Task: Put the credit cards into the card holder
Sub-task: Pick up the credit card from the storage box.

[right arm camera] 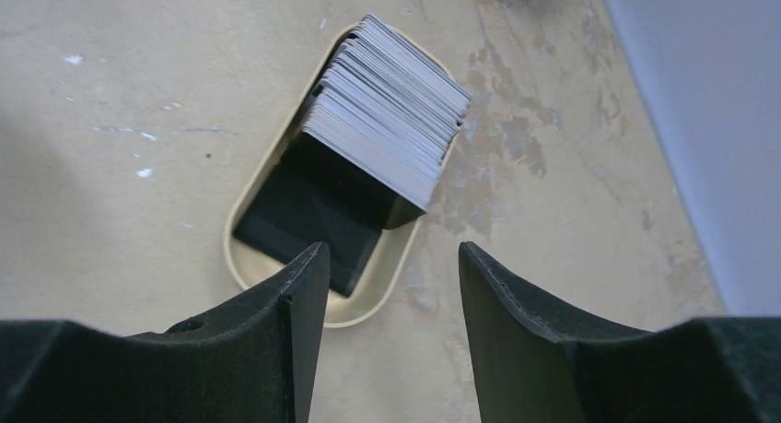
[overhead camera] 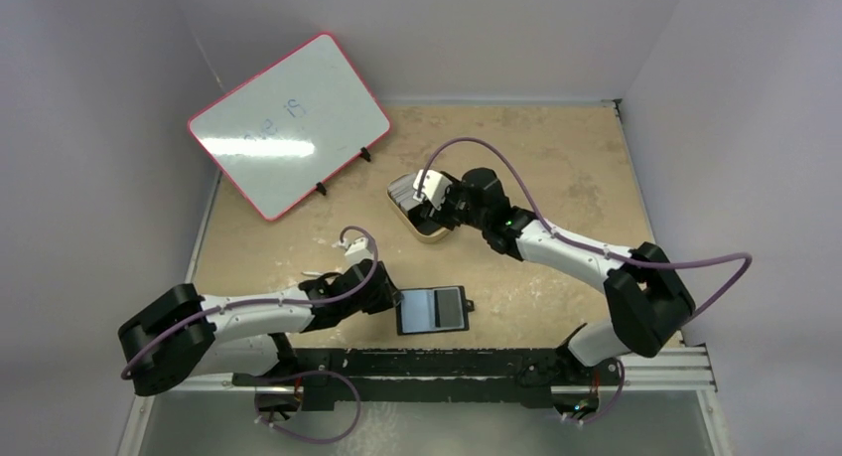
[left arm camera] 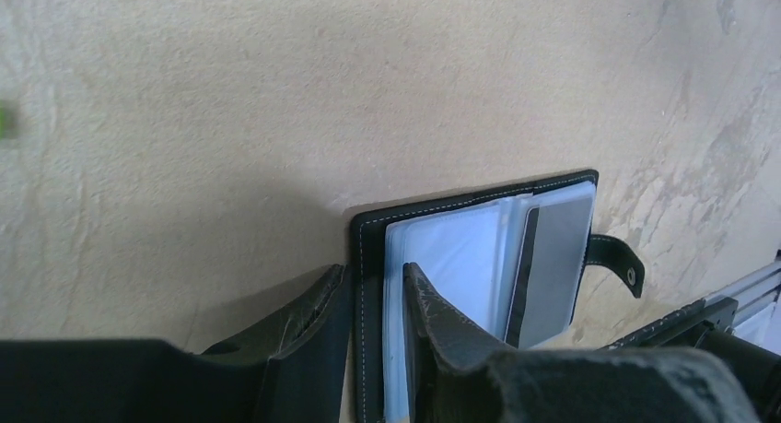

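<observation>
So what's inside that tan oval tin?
A thick stack of whitish-grey credit cards standing on edge beside a flat black card, both sitting in the tin. Most of the tin's floor and anything under the black card is covered.

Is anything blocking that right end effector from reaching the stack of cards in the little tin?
Nothing visible does. The right end effector hangs open over the credit cards, which stand in the tan tin, with only air between. Nothing lies on the table between the tin and the open card holder either.
</observation>
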You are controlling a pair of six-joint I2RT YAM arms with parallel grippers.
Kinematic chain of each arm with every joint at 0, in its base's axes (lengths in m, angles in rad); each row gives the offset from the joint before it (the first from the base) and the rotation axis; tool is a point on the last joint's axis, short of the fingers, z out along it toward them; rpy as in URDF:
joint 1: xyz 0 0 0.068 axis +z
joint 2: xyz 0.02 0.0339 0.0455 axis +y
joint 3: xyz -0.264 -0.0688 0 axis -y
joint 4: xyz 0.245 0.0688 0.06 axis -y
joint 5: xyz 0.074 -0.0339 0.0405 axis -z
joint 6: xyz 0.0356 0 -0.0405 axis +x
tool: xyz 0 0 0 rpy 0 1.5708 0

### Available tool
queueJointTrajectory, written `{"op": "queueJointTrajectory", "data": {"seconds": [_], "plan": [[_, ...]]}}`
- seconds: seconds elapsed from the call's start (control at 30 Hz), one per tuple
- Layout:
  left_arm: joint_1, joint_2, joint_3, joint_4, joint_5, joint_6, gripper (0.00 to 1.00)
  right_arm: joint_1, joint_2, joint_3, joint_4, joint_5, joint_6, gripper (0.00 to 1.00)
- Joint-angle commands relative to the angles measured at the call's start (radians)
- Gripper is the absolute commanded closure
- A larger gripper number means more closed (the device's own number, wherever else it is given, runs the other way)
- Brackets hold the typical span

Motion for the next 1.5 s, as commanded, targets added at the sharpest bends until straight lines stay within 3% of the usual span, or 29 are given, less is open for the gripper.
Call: {"op": "queueJointTrajectory", "data": {"seconds": [0.0,0.13,0.23,0.6,0.77,1.2,1.47], "plan": [[0.008,0.047,0.013,0.048,0.013,0.029,0.74,-0.048,0.034,0.071,0.055,-0.142,-0.226,0.44],[0.028,0.021,0.029,0.115,0.045,0.06,0.74,-0.064,0.091,0.118,-0.014,-0.197,-0.344,0.44],[0.048,-0.025,0.073,0.063,0.029,0.102,0.73,-0.065,0.13,0.148,-0.053,-0.199,-0.408,0.44],[0.051,-0.325,0.224,-0.351,-0.242,0.251,0.65,-0.066,0.28,0.273,-0.162,-0.213,-0.54,0.45],[0.05,-0.449,0.284,-0.51,-0.352,0.277,0.65,-0.065,0.296,0.269,-0.132,-0.18,-0.595,0.45],[0.048,-0.528,0.288,-0.546,-0.356,0.229,0.64,-0.048,0.367,0.302,-0.12,-0.163,-0.642,0.45],[0.048,-0.536,0.296,-0.547,-0.352,0.231,0.64,-0.016,0.446,0.352,-0.134,-0.055,-0.663,0.47]]}}
